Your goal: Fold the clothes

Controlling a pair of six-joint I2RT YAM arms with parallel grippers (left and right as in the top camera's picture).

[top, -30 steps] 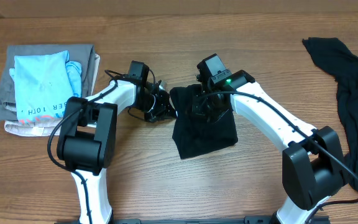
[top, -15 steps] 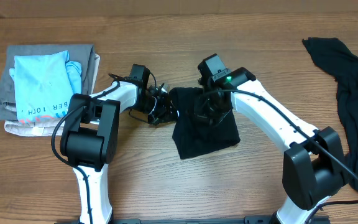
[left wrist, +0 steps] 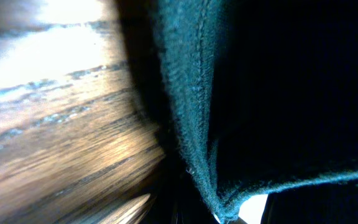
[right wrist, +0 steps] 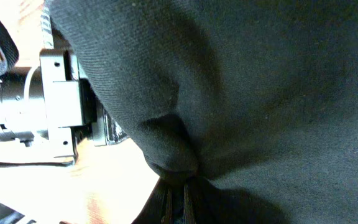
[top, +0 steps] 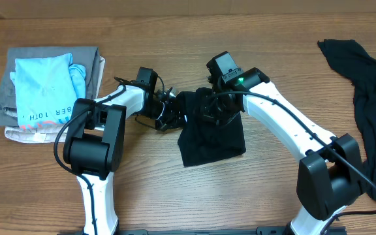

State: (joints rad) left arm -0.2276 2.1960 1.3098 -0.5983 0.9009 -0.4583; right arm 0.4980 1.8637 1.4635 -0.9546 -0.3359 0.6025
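The clothes [top: 213, 140] in hand amount to one black piece, folded to a compact rectangle at the middle of the table [top: 175, 202], with its upper edge gathered between the two arms. The left gripper [top: 173, 116] is pressed together on the upper left corner, and its wrist view shows a stitched hem [left wrist: 191, 112] running down into the pinch. The right gripper [top: 215, 109] is likewise clamped near the left side, close to the left gripper, where the cloth puckers [right wrist: 173, 155] at the fingers. Holding the cloth at two nearby spots toward its left side probably keeps the fold square while the piece is shifted. A second black garment [top: 367, 98] sprawls unfolded at the table's right edge, well apart, apparently awaiting its turn. At far left sits a stack of folded garments [top: 12, 111] topped by a light-blue shirt [top: 44, 88], likely the finished pile.
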